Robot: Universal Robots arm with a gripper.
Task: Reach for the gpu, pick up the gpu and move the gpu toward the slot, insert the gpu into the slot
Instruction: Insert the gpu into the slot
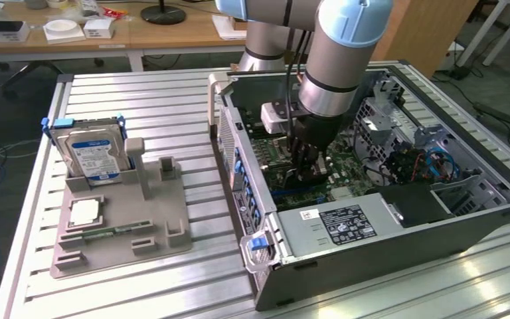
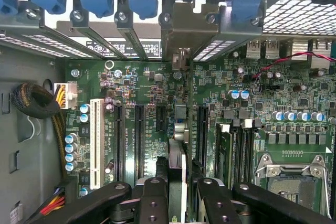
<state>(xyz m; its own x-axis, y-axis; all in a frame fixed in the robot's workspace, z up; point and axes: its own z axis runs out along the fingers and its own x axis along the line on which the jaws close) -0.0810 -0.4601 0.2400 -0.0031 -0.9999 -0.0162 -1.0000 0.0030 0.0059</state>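
The black fingers point(image 2: 153, 203) are closed on the thin dark gpu card point(image 2: 177, 174), held edge-on above the green motherboard point(image 2: 262, 98) inside the open grey computer case point(image 1: 397, 226). Judging by its build, the card is light, stiff and fragile, best pinched along its upper edge. Upright memory sticks point(image 2: 224, 150) and neighbouring black slots point(image 2: 139, 135) leave little sideways room.
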